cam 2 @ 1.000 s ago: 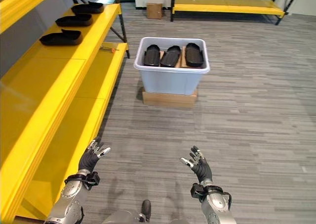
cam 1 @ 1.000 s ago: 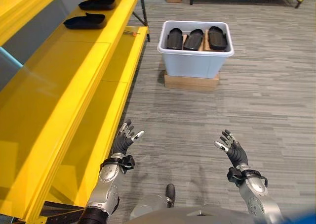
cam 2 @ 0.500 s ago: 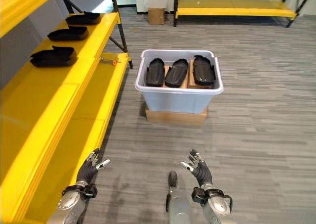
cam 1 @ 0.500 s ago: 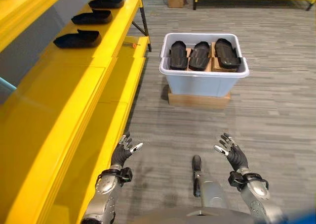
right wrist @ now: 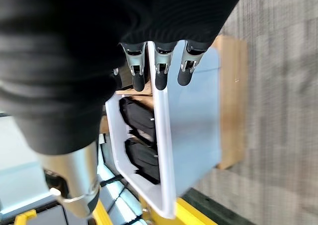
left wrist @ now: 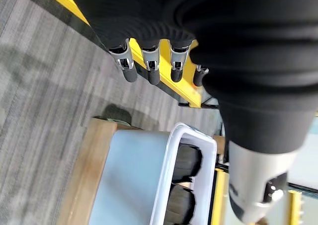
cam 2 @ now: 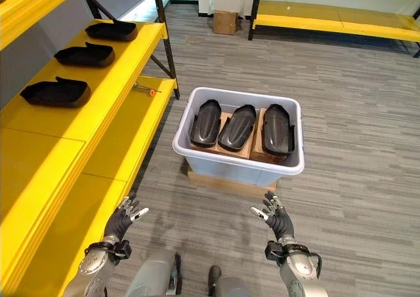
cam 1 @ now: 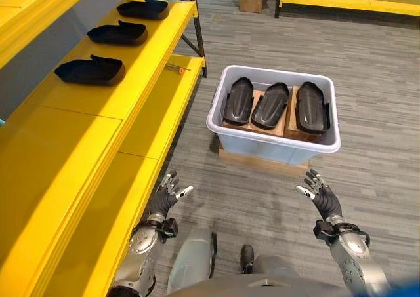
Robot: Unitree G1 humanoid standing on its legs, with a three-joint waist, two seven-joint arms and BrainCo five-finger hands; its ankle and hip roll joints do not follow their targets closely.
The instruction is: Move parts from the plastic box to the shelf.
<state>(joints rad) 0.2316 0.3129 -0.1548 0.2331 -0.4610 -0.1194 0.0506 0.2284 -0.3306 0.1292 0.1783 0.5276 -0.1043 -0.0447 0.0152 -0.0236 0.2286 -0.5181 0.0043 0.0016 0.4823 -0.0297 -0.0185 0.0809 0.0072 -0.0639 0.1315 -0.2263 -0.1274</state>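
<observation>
Three black parts (cam 1: pixel 274 105) lying side by side in the plastic box (cam 1: pixel 275 144), propped on brown blocks mostly hidden underneath, so hard to say what those are. Glossy, long and rounded, like shallow shells. Box pale grey-white, sitting on a flat cardboard slab (cam 1: pixel 259 162) on grey striped carpet. Three more parts (cam 1: pixel 90 70) already lined up on the yellow shelf (cam 1: pixel 79 123) along the left. Small cardboard box (cam 2: pixel 226 21) far back by another yellow rack (cam 2: pixel 335 20). Left hand (cam 1: pixel 165 201) and right hand (cam 1: pixel 320 195) both raised short of the box, fingers spread and relaxed, holding nothing
</observation>
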